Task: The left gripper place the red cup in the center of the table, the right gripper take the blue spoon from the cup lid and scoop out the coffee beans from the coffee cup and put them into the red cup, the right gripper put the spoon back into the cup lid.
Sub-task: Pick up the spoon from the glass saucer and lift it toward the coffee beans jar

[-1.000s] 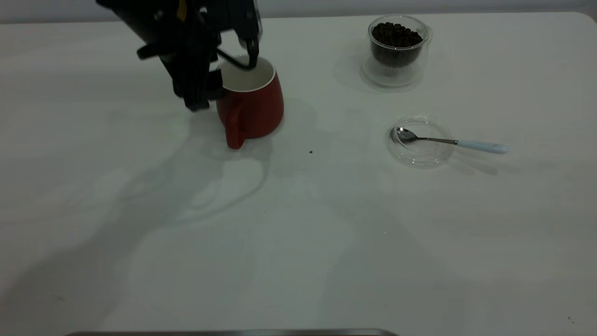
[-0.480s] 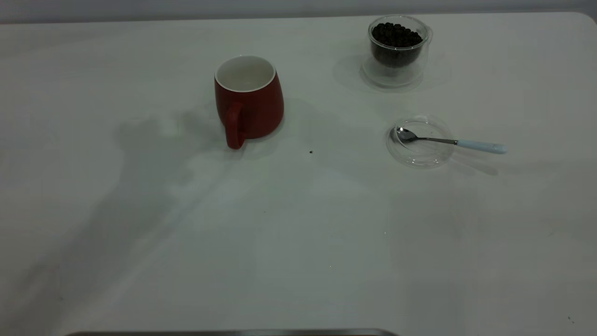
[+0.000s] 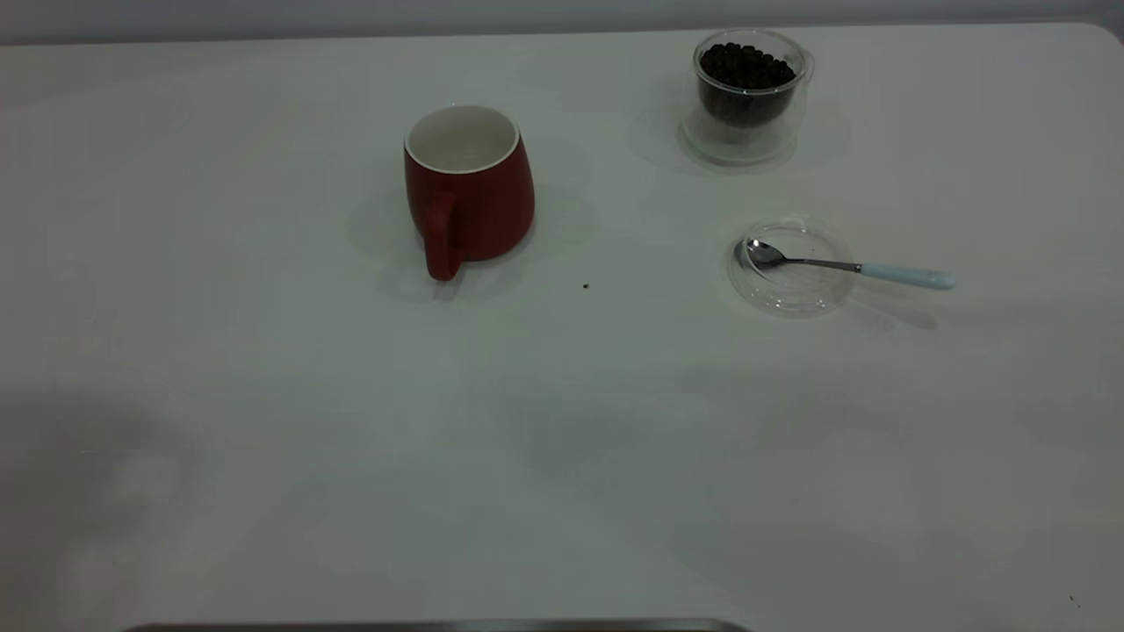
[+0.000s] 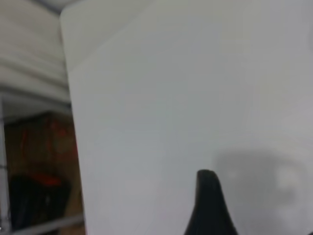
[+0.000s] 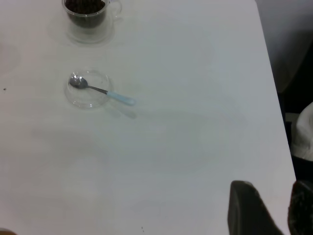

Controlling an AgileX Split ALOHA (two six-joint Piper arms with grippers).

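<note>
The table [image 3: 562, 439] fills the exterior view, plain white, a few tiny dark specks [image 3: 586, 285] on it and soft grey shadows across the near part. The red cup [image 3: 470, 189] stands upright left of centre, handle facing the camera, white inside showing. Far right, the coffee cup [image 3: 746, 92] stands with the coffee beans [image 3: 746, 66] heaped in it. Nearer, the cup lid [image 3: 790, 266] lies flat with the blue spoon [image 3: 847, 266] resting bowl-in, handle sticking out over the rim onto the table. Left gripper [image 4: 209, 205] hovers by the table's edge, one dark finger showing, jaws open; brown shelving beyond. Right gripper [image 5: 266, 208] hangs over the right edge, fingers [image 5: 247, 210] apart, holding nothing
</note>
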